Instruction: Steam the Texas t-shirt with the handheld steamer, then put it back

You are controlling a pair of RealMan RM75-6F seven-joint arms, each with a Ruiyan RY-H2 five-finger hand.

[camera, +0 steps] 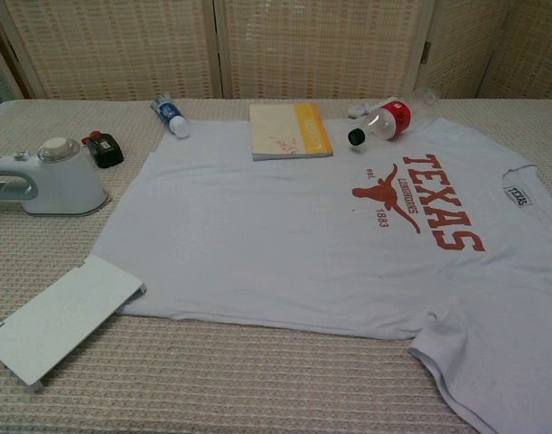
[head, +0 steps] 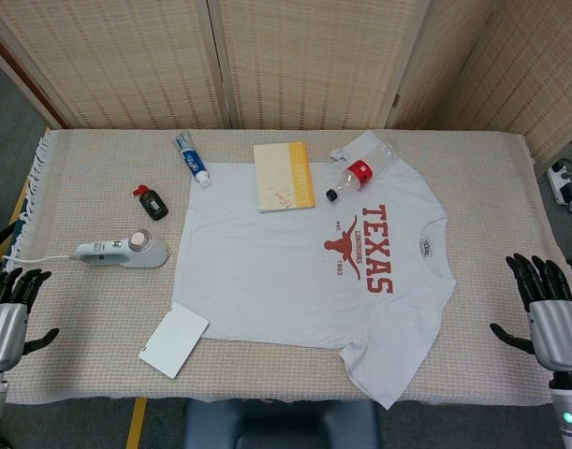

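Woven table cover, steamer [head: 124, 249] lying lengthwise left-right just ahead of my left hand [head: 11, 313] (nearer one); right hand [head: 550, 313] far across; both spread, holding nothing.

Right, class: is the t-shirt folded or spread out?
Spread out. The t-shirt lies flat on the table, both sleeves out and the whole Texas print showing; a book and bottle rest on its edge.
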